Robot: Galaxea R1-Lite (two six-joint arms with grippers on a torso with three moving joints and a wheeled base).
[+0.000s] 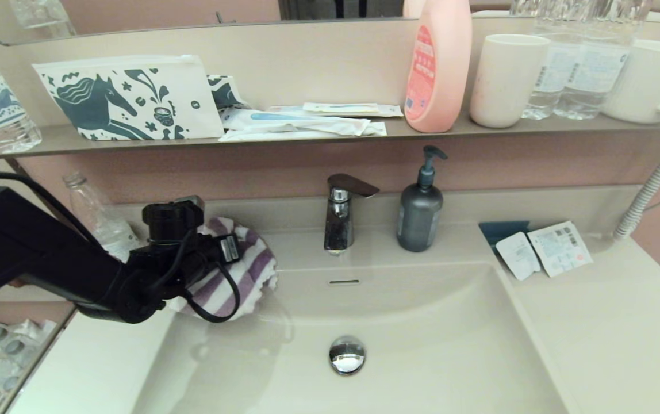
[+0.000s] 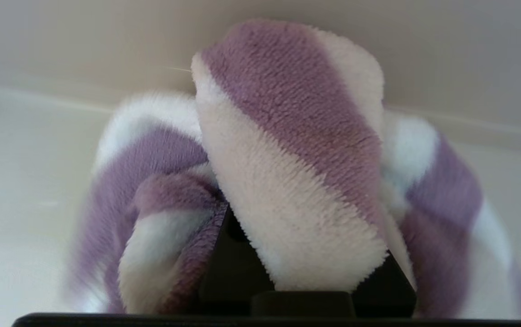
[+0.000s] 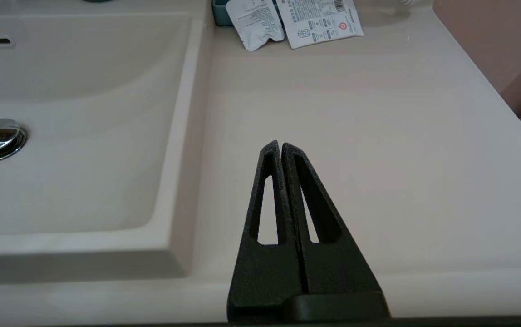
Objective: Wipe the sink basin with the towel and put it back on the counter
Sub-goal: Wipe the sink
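Note:
The purple and white striped towel is bunched at the back left corner of the sink basin, over its rim. My left gripper is shut on the towel. In the left wrist view a thick fold fills the gap between the black fingers, and their tips are buried in cloth. The chrome drain plug and overflow slot are uncovered. My right gripper is shut on nothing, above the counter to the right of the basin. It is outside the head view.
A chrome faucet and a grey soap dispenser stand behind the basin. Two sachets lie at the back right of the counter. A clear bottle stands behind my left arm. The shelf holds the horse-print pouch, a pink bottle and cups.

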